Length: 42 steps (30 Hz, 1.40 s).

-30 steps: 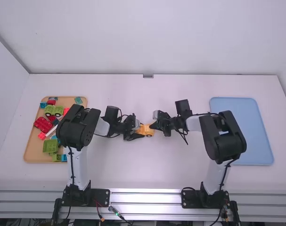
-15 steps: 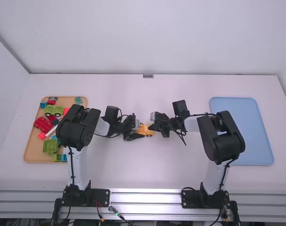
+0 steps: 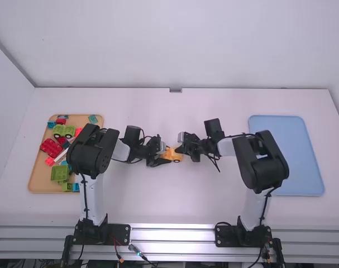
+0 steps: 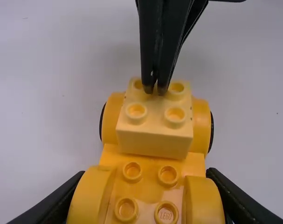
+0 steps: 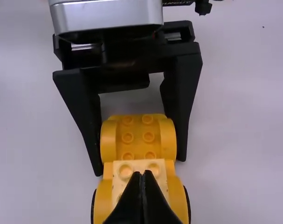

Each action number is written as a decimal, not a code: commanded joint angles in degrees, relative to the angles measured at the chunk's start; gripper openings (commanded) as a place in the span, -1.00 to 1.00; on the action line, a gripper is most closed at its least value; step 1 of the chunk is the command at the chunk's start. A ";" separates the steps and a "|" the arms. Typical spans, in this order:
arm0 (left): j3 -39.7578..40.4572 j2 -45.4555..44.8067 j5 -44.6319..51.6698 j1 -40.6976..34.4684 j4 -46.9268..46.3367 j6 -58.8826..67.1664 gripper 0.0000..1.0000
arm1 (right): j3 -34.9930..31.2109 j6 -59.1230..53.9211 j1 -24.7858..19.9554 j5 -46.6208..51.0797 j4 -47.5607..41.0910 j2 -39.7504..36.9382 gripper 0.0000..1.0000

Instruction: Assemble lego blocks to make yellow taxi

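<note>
Taxi build near the middle of the white bench [image 3: 169,206]
High view: the yellow plastic car base with black wheels [image 3: 177,157] lies between the left end effector [image 3: 166,154] and the right end effector [image 3: 180,149]; toward the bench's left edge is a tan tray of coloured blocks [image 3: 39,180], by its right edge a flat light-blue tray [image 3: 286,156]. Left wrist view: the left end effector [image 4: 146,198] is clamped on the car base's rounded sides; a pale yellow plastic brick, four-studded, [image 4: 155,126] sits on the base between the wheels. Right wrist view: the right end effector [image 5: 142,175] has its fingers together, tips at the brick's studded top.
</note>
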 commanded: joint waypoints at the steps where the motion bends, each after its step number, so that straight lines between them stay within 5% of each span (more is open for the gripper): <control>1: -0.39 1.07 -1.81 -0.17 -1.14 -1.31 -0.08 | -0.33 2.25 0.07 1.64 0.24 3.06 -1.00; 16: -0.22 1.07 -1.86 -0.17 -1.18 -1.33 -0.09 | -0.35 0.37 1.09 11.87 -4.55 3.58 -1.00; 30: -0.28 1.07 -1.77 -0.17 -0.92 -1.29 -0.10 | -0.31 -1.99 0.33 9.94 -3.58 7.63 -1.00; 42: -0.28 1.07 -1.79 -0.17 -0.92 -1.29 -0.17 | 3.54 -6.27 -2.08 1.20 -5.84 -7.30 -0.93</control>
